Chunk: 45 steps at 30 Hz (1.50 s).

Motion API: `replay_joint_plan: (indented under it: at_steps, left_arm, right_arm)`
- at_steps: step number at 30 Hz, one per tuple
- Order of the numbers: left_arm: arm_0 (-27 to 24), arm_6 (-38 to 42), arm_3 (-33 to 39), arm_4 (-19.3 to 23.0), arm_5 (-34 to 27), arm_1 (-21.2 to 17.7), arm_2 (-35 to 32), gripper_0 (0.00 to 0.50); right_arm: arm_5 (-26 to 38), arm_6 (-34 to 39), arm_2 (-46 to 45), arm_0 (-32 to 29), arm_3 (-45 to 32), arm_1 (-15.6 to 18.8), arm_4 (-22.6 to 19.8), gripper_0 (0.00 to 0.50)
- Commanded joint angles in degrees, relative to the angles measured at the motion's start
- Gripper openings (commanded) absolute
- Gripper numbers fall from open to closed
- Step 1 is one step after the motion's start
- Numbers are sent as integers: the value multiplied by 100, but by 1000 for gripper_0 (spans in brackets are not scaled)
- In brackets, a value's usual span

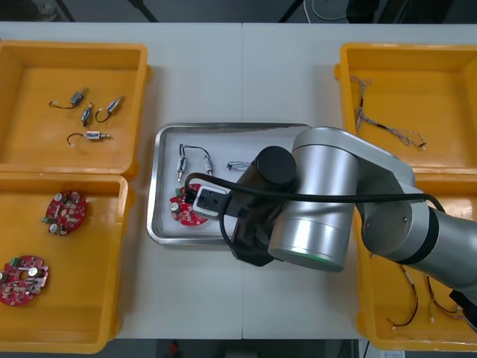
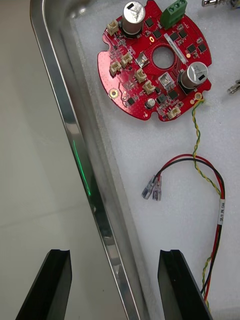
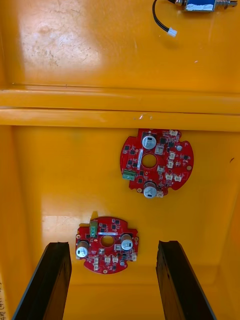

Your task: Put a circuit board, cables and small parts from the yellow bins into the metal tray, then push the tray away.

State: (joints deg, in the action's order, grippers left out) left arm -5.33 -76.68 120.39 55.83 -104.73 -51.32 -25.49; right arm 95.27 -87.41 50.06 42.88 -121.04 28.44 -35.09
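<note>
Right gripper of mine hangs wide open and empty, astride the rim of the metal tray. A circuit board and cable lie inside it. My left gripper, also open, hovers over a yellow bin.

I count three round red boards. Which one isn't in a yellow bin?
The board in the metal tray, partly under the right arm. The other two boards lie in the near left bin.

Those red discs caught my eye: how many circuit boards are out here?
3. One circuit board and a second board lie in the near-left yellow bin. The third board lies in the metal tray ahead of the right gripper, partly under that arm, which could hide more.
</note>
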Motion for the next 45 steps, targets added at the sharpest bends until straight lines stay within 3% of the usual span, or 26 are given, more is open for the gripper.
replay_joint_plan:
  at_steps: [1, 12, 17, 30, 45]
  left_arm:
    - [94, -154, 151, -134, 84, 166, -53, 500]
    - [208, -181, 151, -222, 190, 201, 53, 500]
    - [208, -154, 142, -257, 181, 201, 158, 500]
    - [217, -146, 142, -310, 181, 201, 281, 500]
    - [217, -146, 142, -310, 181, 201, 281, 500]
  right_arm:
    - [-386, 22, 531, 371, 283, -155, 134, 500]
    - [-518, 14, 1076, 511, 880, -585, 538, 500]
    - [-834, 58, 1506, 590, 1021, -568, 749, 500]
    - [-861, -13, 1832, 617, 1065, -427, 1197, 500]
    - [-1080, -57, 1972, 678, 1399, -436, 1329, 499]
